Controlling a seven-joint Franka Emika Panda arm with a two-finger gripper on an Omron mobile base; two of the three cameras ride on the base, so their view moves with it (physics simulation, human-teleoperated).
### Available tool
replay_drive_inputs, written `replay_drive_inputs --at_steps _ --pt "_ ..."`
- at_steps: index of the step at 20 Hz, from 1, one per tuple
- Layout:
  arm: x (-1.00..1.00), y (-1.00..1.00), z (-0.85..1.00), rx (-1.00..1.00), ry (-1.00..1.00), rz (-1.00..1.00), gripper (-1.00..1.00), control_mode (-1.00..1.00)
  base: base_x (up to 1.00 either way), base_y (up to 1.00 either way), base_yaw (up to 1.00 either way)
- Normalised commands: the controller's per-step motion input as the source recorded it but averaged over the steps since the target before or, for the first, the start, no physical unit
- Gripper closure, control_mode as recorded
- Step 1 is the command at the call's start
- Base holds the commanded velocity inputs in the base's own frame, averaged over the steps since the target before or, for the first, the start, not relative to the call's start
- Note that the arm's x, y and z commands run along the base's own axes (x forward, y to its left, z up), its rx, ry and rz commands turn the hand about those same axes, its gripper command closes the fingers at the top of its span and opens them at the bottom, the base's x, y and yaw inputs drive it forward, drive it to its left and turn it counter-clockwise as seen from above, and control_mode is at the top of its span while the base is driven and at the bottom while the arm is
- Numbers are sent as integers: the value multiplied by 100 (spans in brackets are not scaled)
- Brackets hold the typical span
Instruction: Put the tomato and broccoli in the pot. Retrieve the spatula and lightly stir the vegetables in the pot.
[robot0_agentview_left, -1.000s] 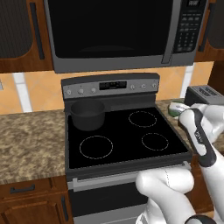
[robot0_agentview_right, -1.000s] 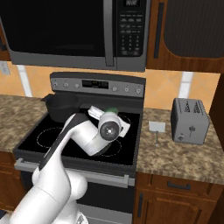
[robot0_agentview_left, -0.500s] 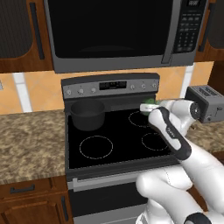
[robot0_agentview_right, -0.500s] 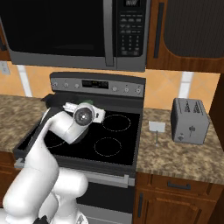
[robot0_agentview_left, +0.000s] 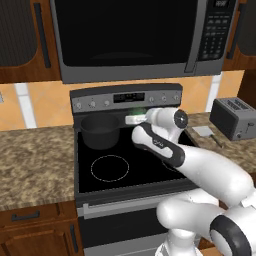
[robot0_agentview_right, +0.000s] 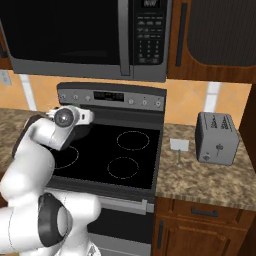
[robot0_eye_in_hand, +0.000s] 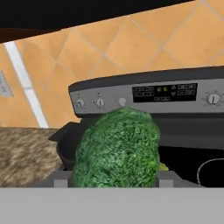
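The gripper (robot0_agentview_left: 133, 119) carries the broccoli (robot0_eye_in_hand: 117, 151) between its jaws, at frame centre in the left base view — the pot (robot0_agentview_left: 100, 131) sits just left and below, so the drop lies leftward.

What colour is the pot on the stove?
Dark grey, almost black, matte. The pot shows best in the left base view.

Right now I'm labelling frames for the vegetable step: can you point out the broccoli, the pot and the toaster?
broccoli (robot0_eye_in_hand: 117, 148): hand view, middle of the green floret.
pot (robot0_agentview_left: 100, 134): left base view, its dark front wall.
toaster (robot0_agentview_right: 216, 139): right base view, its grey front face.
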Motion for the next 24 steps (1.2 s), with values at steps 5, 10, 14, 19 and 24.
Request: replay_drive_inputs --at_steps 5,10,14,19,24 --pt "26 72 3 -9 0 4 100 -100 0 0 0" --pt "51 55 0 -5 0 0 100 -100 0 0 0" --pt "61 45 0 -4 9 0 100 -100 0 0 0" --pt "42 32 -25 -5 13 0 100 -100 0 0 0" --pt "29 16 -25 -6 5 -2 100 -100 0 0 0"
